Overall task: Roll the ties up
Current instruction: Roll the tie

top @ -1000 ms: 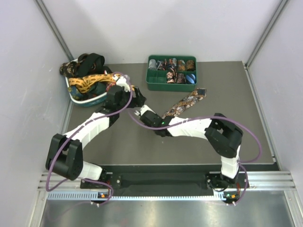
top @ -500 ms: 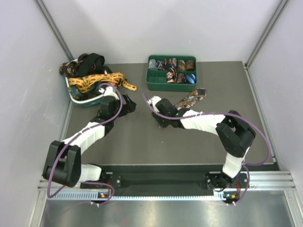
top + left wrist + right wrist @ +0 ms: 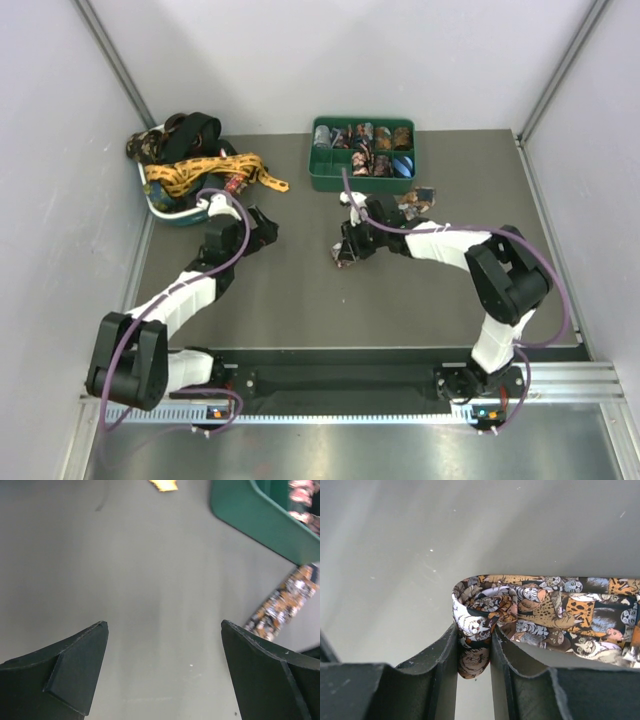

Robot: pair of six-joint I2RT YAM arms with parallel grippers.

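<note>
The brown cat-patterned tie (image 3: 545,607) lies on the grey table (image 3: 290,290). Its near end is curled into a small loop. My right gripper (image 3: 474,642) is shut on that curled end, which also shows in the top view (image 3: 343,256). The tie's far end (image 3: 415,198) shows beyond my right arm; the stretch between is hidden under the arm. My left gripper (image 3: 264,228) is open and empty over bare table, left of the tie. Its fingers (image 3: 75,675) stand wide apart, and the tie (image 3: 281,602) shows at the right edge of the left wrist view.
A green compartment tray (image 3: 318,172) with several rolled ties stands at the back centre; its wall also shows in the left wrist view (image 3: 250,517). A basket (image 3: 178,214) at the back left holds a pile of loose ties. A gold-yellow tie (image 3: 220,168) trails out of it onto the table.
My right gripper has turned almost on the spot, still holding the tie's end. My left gripper has drawn back to the left, away from the tie.
</note>
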